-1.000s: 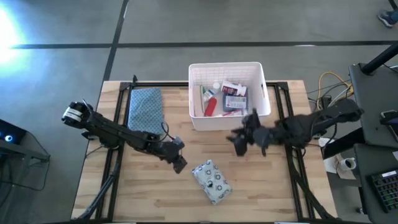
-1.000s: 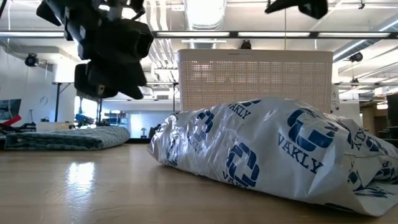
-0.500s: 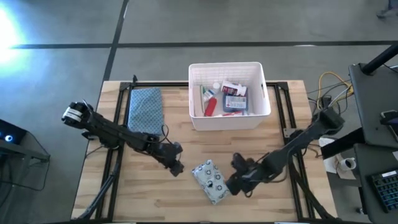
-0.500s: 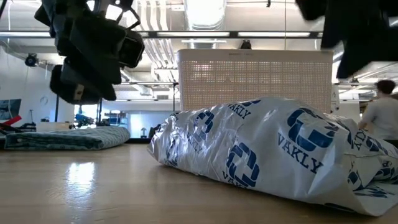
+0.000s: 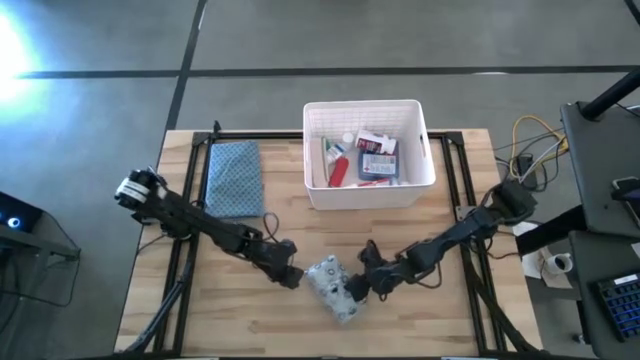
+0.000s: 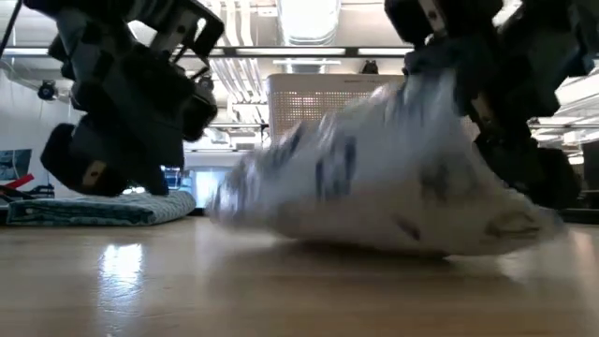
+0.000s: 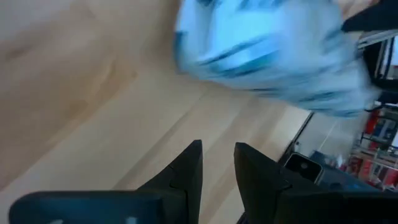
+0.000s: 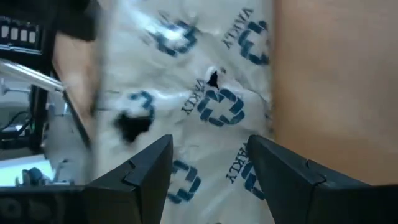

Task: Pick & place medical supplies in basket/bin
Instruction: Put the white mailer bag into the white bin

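Observation:
The silvery pouch with blue print (image 5: 330,283) is coming up off the wooden table near its near edge, blurred in the low view (image 6: 374,178). My right gripper (image 5: 358,285) is at the pouch's right end, open, and the pouch (image 8: 205,93) fills the space ahead of its fingers (image 8: 210,140). My left gripper (image 5: 293,279) hovers just left of the pouch with only a narrow gap between its fingers (image 7: 217,146); the pouch (image 7: 267,56) lies ahead of them, untouched. The white basket (image 5: 368,195) holds tubes, boxes and a white bottle. My right gripper meets the pouch's right end (image 8: 214,155) with open fingers, one on each side of the foil. It comes slanting down from the table's right. The pouch's underside is coming off the table, and its right end (image 6: 440,103) is bunched up against the gripper.
A blue-grey patterned folded cloth (image 5: 233,175) lies on the table's far left part. The basket stands at the far edge in the middle. Bare wood lies between the basket and the pouch and along the near edge.
My right gripper has swung from in front of the basket toward the near edge and left, down onto the pouch's right end. My left gripper has moved lower and toward the near edge, toward the pouch. The pouch has shifted slightly left and bunched up, its right end raised.

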Controlling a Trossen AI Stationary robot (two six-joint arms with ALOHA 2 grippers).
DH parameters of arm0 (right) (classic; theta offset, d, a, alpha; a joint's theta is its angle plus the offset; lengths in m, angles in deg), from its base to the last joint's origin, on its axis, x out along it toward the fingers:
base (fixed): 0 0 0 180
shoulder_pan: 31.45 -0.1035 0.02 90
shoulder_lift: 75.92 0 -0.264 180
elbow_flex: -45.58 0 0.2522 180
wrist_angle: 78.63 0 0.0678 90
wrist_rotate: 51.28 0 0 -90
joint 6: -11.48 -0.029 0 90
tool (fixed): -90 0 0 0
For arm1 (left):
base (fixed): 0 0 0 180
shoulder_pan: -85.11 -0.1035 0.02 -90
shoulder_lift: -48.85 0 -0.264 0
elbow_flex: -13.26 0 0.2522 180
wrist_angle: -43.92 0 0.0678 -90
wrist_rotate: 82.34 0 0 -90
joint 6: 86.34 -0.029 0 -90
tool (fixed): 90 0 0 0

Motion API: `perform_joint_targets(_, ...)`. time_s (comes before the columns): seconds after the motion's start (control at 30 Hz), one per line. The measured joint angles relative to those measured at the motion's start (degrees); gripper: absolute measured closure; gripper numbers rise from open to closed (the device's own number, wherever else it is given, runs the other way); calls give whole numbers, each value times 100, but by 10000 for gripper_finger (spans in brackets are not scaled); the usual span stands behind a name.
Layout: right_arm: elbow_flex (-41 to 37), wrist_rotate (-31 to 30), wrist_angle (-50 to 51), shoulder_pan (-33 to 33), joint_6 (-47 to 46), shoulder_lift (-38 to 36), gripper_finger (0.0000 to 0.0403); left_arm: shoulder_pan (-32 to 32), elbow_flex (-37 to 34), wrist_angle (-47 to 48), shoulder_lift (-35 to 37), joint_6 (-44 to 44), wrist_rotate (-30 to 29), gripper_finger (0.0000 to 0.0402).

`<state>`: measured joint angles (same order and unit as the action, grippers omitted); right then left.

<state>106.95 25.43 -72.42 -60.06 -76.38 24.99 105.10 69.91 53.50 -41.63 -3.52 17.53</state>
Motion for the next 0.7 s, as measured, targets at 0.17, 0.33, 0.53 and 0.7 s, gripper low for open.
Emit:
perform_joint_targets(0.17,-176,16,72,105,92,-428,193,-2,379,-360,-846,63,63,328)
perform_joint_targets(0.33,-241,1,516,189,130,-881,193,-37,956,-443,-1508,-157,33,328)
perform_joint_targets(0.53,-498,215,776,375,120,-728,193,-120,1479,-390,-1814,-472,61,328)
perform_joint_targets(0.7,-1075,663,-599,551,243,-477,193,-261,1509,-75,-1729,-562,-32,328)
